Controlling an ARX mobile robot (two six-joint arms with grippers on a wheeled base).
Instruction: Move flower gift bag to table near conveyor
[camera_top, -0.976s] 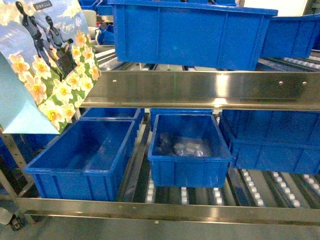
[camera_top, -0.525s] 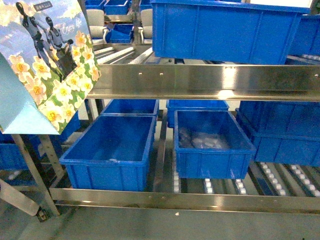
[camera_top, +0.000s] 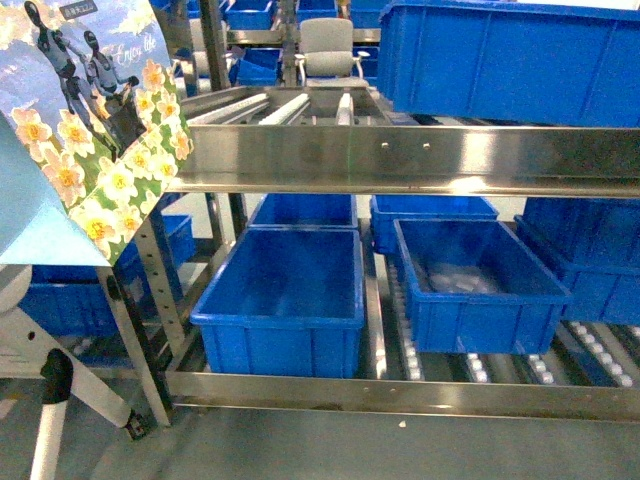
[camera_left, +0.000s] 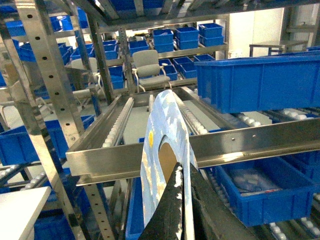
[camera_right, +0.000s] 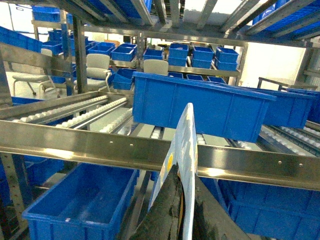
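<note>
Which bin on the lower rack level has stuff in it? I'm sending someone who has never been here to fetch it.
Find the steel conveyor with white rollers and look at its lower level. Two open blue bins sit at the front there, and the wanted bin is the one on the right. Pale, plastic-wrapped items lie in its bottom, while the left bin is bare inside.
</note>
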